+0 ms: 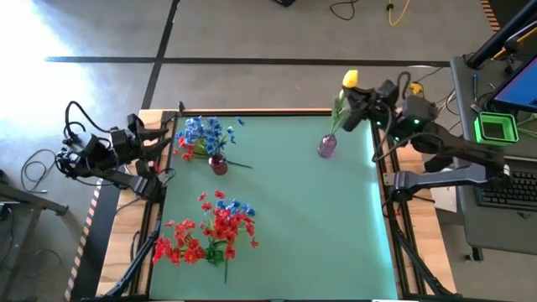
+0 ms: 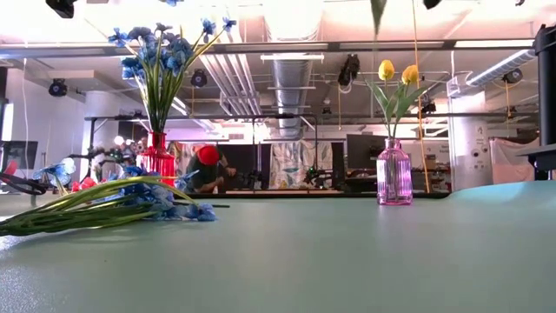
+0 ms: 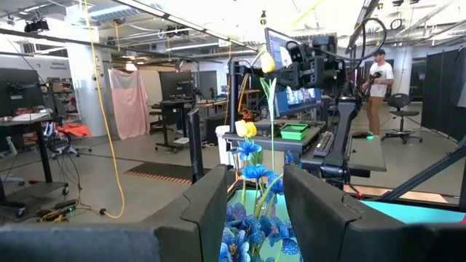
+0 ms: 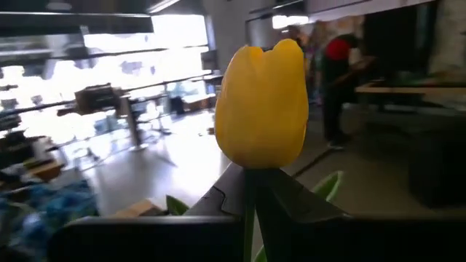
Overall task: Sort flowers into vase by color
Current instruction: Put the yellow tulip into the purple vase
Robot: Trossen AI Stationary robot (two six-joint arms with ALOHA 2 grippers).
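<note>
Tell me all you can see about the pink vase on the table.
The pink vase is small, clear and glass-like, with a ribbed body and narrow neck. It stands upright on the green table near its far right edge. Two yellow tulips stand in it. The right pincer holds a third tulip above it.

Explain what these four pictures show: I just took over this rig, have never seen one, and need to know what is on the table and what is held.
Two robot arms work at a green table. One picture looks straight down, one looks level across the tabletop, and two come from cameras on the wrists. The right claw is shut on a yellow tulip, high above the pink vase, which already holds two yellow buds. The left claw waits open at the table's left edge. A red vase holds blue flowers. Loose red flowers, with some blue, lie on the table.
</note>
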